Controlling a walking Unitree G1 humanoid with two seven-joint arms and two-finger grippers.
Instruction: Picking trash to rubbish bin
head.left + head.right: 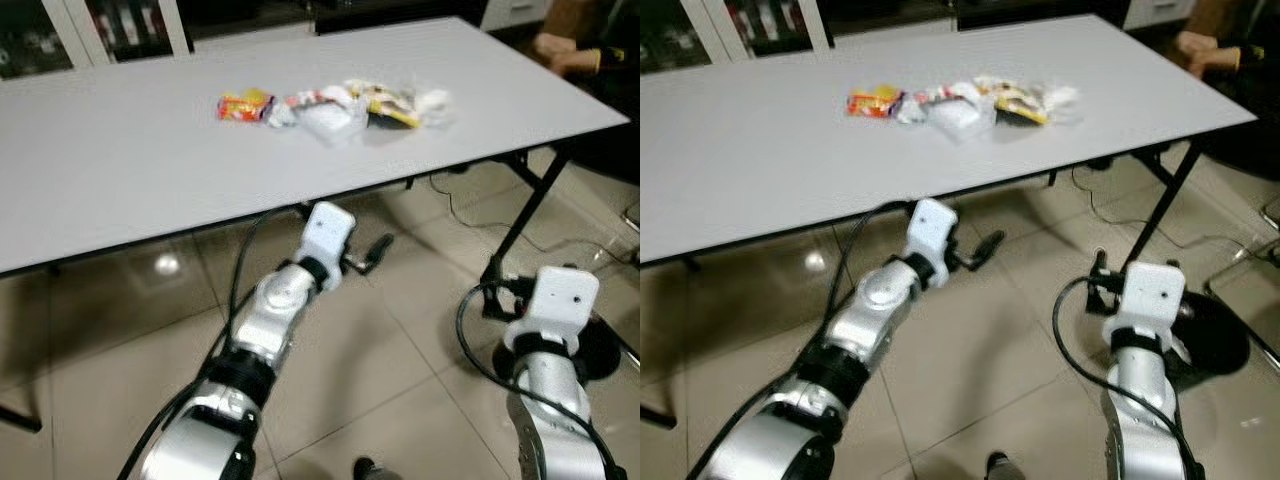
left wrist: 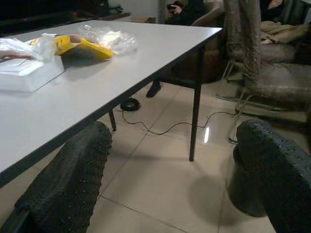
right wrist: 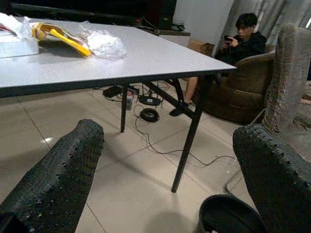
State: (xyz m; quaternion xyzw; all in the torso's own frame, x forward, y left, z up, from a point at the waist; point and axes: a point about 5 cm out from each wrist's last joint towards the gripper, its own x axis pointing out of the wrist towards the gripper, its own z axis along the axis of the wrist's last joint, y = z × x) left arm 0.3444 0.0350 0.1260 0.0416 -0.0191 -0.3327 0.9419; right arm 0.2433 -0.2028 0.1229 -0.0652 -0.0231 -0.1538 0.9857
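Observation:
A row of trash lies on the white table [image 1: 120, 170]: an orange wrapper [image 1: 245, 105], a white box [image 1: 330, 120], a yellow wrapper [image 1: 392, 110] and a clear plastic bag [image 1: 432, 100]. My left gripper [image 1: 368, 255] is raised just in front of the table's near edge, open and holding nothing; the left wrist view looks between its fingers [image 2: 73, 184] at the yellow wrapper [image 2: 85, 47]. My right gripper [image 1: 497, 290] is raised on the right, open and holding nothing, above the tiled floor. The black rubbish bin [image 1: 1215, 345] stands on the floor beside my right arm.
The table's black legs [image 1: 520, 215] stand ahead on the right, with cables [image 3: 148, 114] on the floor beneath. A person [image 3: 243, 39] sits in a brown armchair beyond the table's far end. Cabinets line the back wall.

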